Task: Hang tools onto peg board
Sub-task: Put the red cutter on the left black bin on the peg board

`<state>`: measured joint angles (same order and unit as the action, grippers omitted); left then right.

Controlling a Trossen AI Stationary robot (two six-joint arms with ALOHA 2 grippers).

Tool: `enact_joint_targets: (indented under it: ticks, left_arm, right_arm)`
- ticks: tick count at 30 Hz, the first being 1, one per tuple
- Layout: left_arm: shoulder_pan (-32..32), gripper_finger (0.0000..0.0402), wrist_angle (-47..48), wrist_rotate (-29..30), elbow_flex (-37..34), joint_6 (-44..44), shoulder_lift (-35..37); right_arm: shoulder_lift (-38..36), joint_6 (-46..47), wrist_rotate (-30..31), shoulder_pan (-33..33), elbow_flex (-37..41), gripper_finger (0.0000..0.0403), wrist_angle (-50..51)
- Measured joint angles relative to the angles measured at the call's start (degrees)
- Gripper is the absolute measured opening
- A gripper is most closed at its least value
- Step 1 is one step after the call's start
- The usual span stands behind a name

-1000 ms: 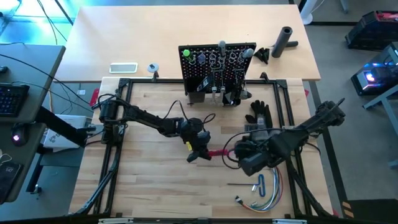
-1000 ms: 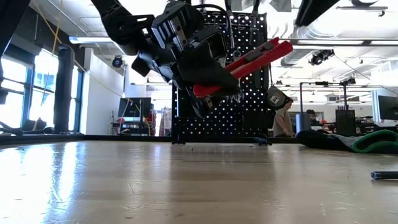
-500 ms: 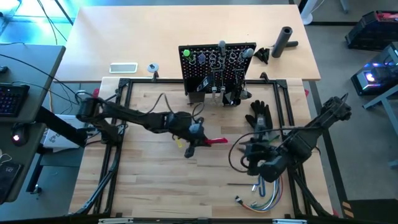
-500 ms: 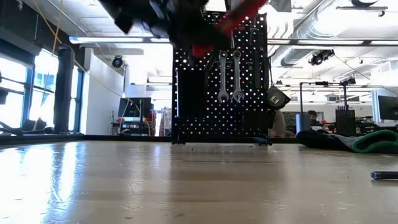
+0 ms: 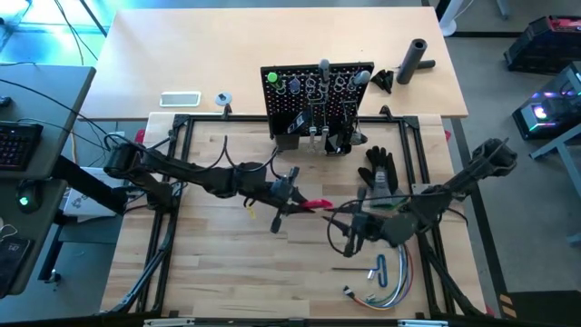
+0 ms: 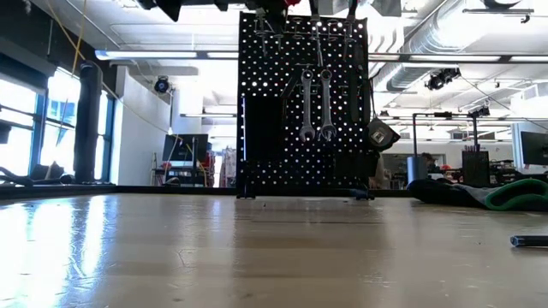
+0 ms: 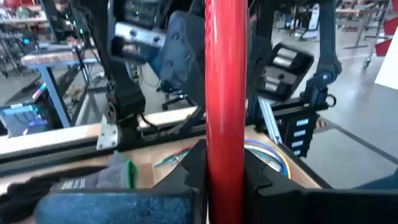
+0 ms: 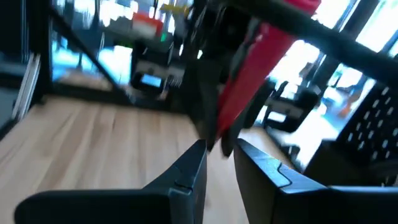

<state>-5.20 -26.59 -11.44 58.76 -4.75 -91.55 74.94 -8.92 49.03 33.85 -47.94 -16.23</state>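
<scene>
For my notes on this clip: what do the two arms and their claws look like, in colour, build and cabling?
Both arms are dark, near black, built of slim jointed segments with bulkier housings near the wrists. Black cables loop loosely along the left arm and curl beside the right arm. The left claw and right claw each have two dark, flat, angular fingers. No markings can be read on either.

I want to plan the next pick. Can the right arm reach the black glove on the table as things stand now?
Probably yes. The black glove lies close beside the right gripper, with only bare wood between them. The left gripper, holding the red-handled tool, is off to the side, not between them.
</scene>
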Motion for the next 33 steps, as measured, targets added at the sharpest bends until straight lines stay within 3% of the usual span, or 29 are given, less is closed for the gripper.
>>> enact_joint_targets:
  ticks: [5, 11, 16, 25, 28, 33]
  left_arm:
    - [-0.70, 0.0026, -2.17, -0.02, 0.00, 0.00, 0.04]
    - [-0.90, 0.0026, -4.04, -0.52, 0.00, 0.00, -0.54]
    - [-0.90, 0.0026, -4.52, -0.68, -0.02, 0.02, -1.50]
    - [-0.69, 0.0026, -3.16, 0.07, -0.03, -0.02, -1.77]
    - [-0.53, 0.0029, -3.00, 0.13, 0.00, -0.16, -1.79]
    - [-0.45, 0.0026, -2.53, 0.63, 0.00, -1.34, -1.41]
  right_arm:
    - [0.02, -8.90, -6.46, -3.59, 5.08, 0.0074, -18.62]
    - [0.60, -6.65, -15.62, -9.00, 5.75, 0.0074, -20.71]
    - [3.79, -6.75, -17.65, -11.38, 5.75, 0.0073, -24.36]
    - [6.82, -12.29, -17.76, -11.89, 5.73, 0.0005, -29.45]
    - [6.79, -11.29, -17.16, -12.12, 5.70, 0.0015, -28.55]
    - [3.91, -10.12, -9.54, -10.34, 5.67, 0.0040, -19.61]
